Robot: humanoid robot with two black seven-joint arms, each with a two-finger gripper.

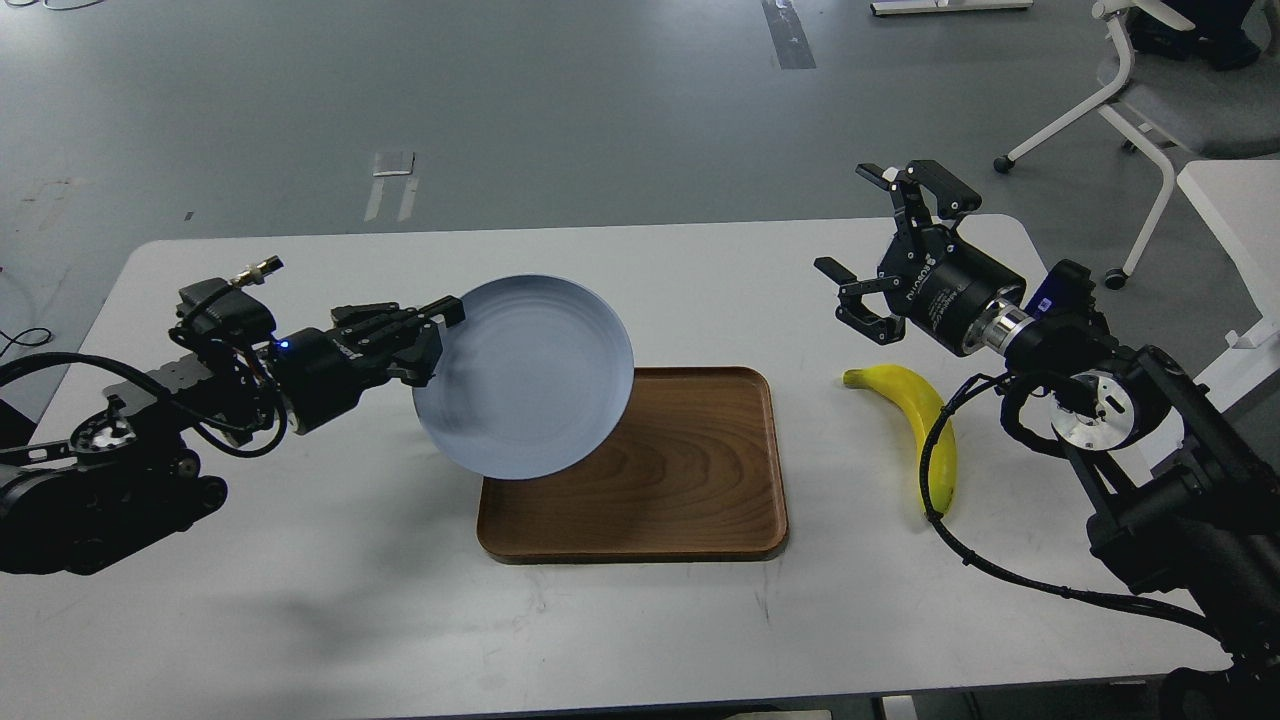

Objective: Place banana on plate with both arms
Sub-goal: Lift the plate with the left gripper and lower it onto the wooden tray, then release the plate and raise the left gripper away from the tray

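Note:
My left gripper (432, 338) is shut on the left rim of the pale blue-grey plate (525, 378) and holds it in the air, tilted, over the left part of the brown wooden tray (690, 480). The yellow banana (925, 430) lies on the white table to the right of the tray, its stem pointing left and far. My right gripper (872, 250) is open and empty, hovering above and just beyond the banana's stem end. A black cable of the right arm crosses over the banana.
The white table (300, 600) carries the tray at its middle. A white office chair (1150, 100) stands on the grey floor beyond the table's far right corner. Another white tabletop (1235, 215) is at the right edge.

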